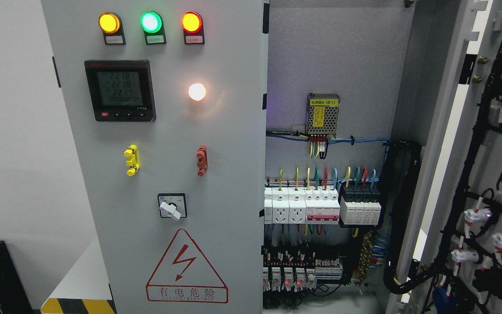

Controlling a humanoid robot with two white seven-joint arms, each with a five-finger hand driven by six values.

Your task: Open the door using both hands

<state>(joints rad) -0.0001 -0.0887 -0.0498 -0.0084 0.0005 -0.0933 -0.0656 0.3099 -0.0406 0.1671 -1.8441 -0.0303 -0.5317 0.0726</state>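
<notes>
Right grey metal cabinet door (pixel 490 174) stood swung wide, wiring exposed; left grey panel door with 3 indicator lamps (pixel 168 174) remained closed. Neither hand visible; finger state unknowable. Task judged half done.

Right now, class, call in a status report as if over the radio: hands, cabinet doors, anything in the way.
Both hands out of view. Right door swung wide open, wiring exposed; left door shut, lamps lit. Nothing blocking the cabinet front.

plain white wall (pixel 11 131) at left
</notes>
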